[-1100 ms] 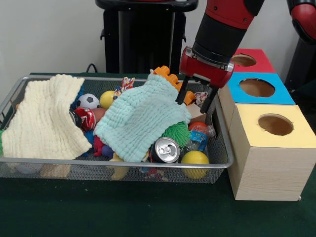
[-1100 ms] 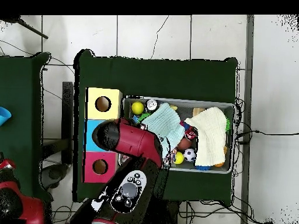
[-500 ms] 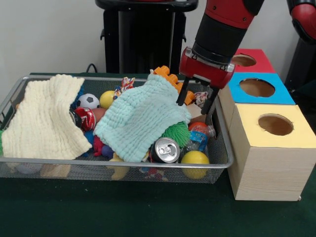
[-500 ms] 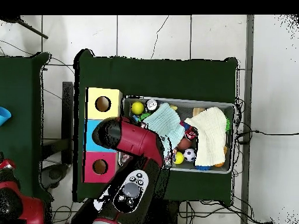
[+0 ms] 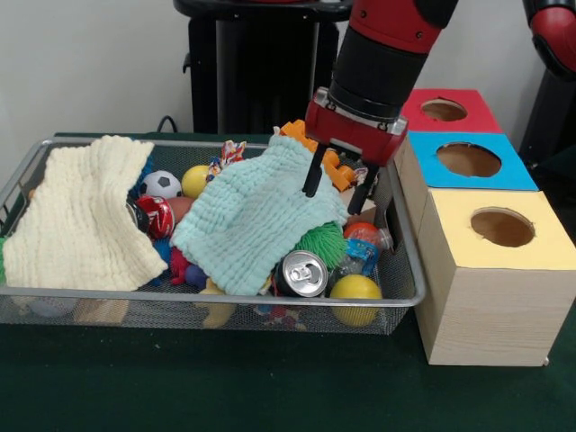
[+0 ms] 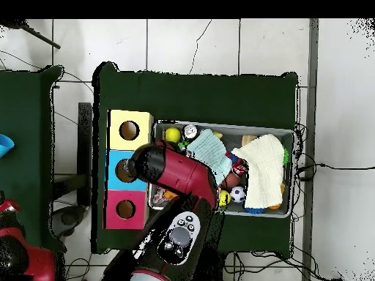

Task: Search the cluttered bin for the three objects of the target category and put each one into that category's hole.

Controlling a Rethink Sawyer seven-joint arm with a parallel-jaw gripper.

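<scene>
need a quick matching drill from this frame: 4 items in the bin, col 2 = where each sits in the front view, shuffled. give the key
Column 1
1. soda can
2. soccer ball
3. cream cloth
4. end effector

Column 2
A. draped over the bin's left end
B. open, above the mint cloth's right edge
C. at the front wall, beside the yellow ball
D. towards the back, between the two cloths

Pairs: 1-C, 2-D, 3-A, 4-B

Wire bin [image 5: 407, 290] left of three stacked-in-row boxes [image 5: 493, 270] (each with hole on top). In bin: one cloth [image 5: 76, 220] at left, another cloth [image 5: 256, 211] at centre, can [image 5: 301, 273] in front of it, ball [image 5: 355, 290] beside can.
</scene>
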